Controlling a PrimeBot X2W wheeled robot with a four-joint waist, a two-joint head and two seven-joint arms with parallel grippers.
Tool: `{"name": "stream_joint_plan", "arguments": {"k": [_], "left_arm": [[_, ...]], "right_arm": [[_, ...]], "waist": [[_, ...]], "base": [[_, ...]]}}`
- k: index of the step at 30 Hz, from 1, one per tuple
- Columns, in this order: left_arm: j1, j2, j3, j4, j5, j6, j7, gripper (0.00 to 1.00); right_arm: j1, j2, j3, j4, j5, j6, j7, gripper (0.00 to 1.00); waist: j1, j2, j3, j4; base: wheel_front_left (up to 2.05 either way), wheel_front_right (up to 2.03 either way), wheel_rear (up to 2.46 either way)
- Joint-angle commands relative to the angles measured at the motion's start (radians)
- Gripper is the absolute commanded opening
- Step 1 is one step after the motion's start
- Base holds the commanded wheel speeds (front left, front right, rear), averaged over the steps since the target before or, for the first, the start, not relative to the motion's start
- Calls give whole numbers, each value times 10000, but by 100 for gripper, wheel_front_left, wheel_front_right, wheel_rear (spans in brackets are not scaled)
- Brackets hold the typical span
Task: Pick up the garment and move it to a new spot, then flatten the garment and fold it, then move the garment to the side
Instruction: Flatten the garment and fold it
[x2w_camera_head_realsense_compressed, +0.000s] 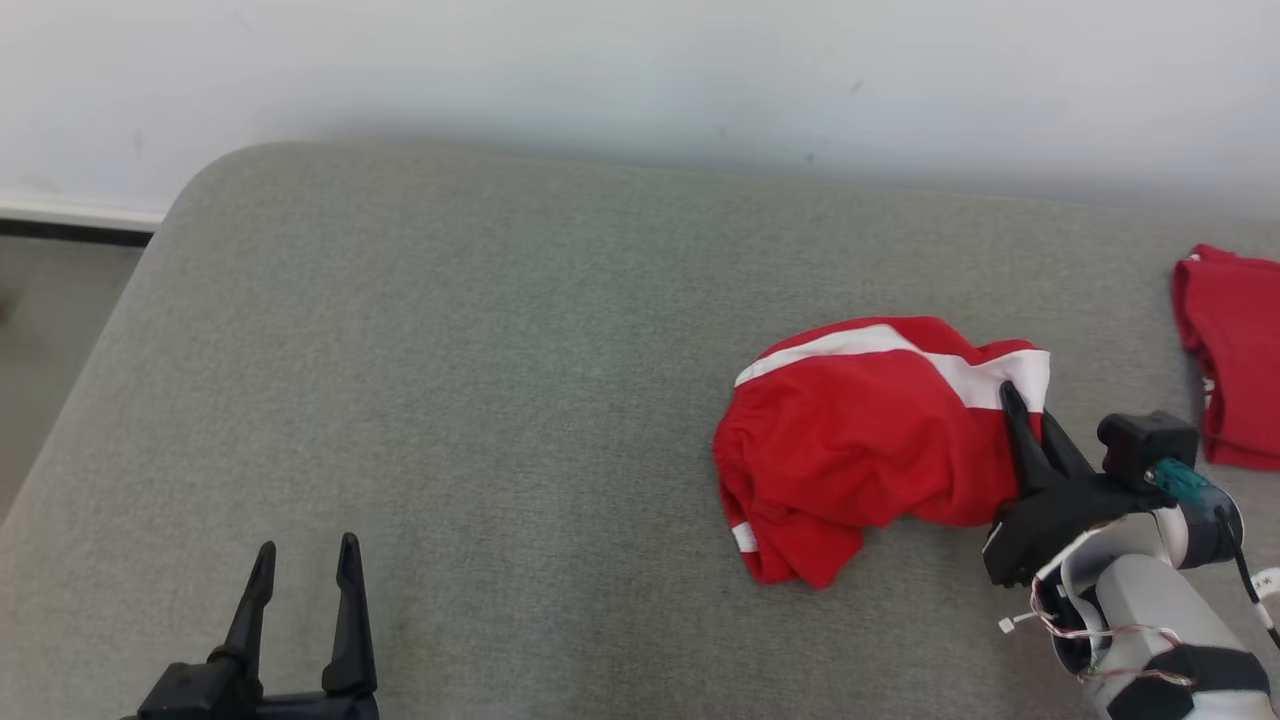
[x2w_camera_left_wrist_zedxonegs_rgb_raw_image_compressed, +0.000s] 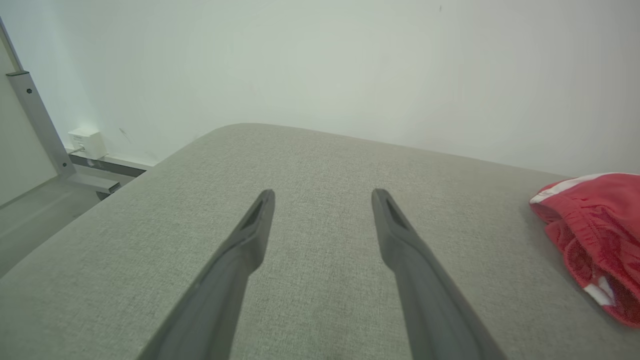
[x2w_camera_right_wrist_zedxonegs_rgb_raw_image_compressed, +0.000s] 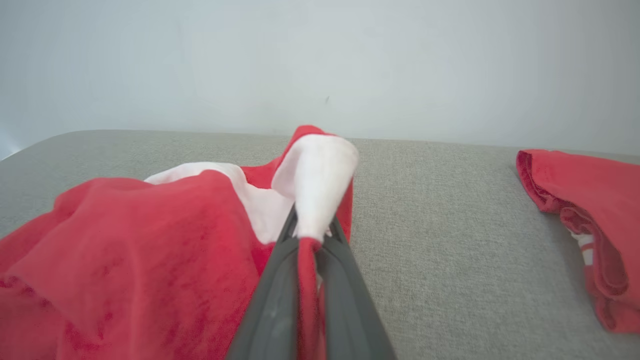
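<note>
While right gripper (x2w_camera_right_wrist_zedxonegs_rgb_raw_image_compressed: 312, 230) pinches right edge of garment (x2w_camera_head_realsense_compressed: 860, 430), bulk lies leftward on surface (x2w_camera_head_realsense_compressed: 500, 350); left gripper (x2w_camera_head_realsense_compressed: 305, 560), spread, empty, rests well apart.

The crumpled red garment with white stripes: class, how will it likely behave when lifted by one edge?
Probably floppy: the crumpled red garment with white stripes lies in soft folds. Likely light: the right gripper pinches only a thin edge. It should drape, not roll.
</note>
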Motion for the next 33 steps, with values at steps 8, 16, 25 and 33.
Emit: {"name": "stream_joint_plan", "arguments": {"k": [8, 16, 25, 33], "left_arm": [[423, -46, -13, -42, 79, 17, -31, 100], [575, -50, -106, -12, 49, 7, -31, 100], [771, -58, -139, 112, 19, -36, -31, 100], [898, -57, 10, -76, 124, -2, -31, 100]], "right_arm": [[2704, -441, -60, -3620, -143, -31, -36, 0], [5654, -109, -940, -5435, -67, -31, -37, 0], [6407, 462, -1709, -5462, -274, -31, -38, 100], [6408, 868, -2529, -6613, -544, -29, -36, 100]], "waist": [[1, -1, -548, -912], [1, -1, -764, -1237], [1, -1, -1038, -1346], [1, -1, -1283, -1317]], "base": [[0, 0, 0], [0, 0, 0], [0, 0, 0], [0, 0, 0]]}}
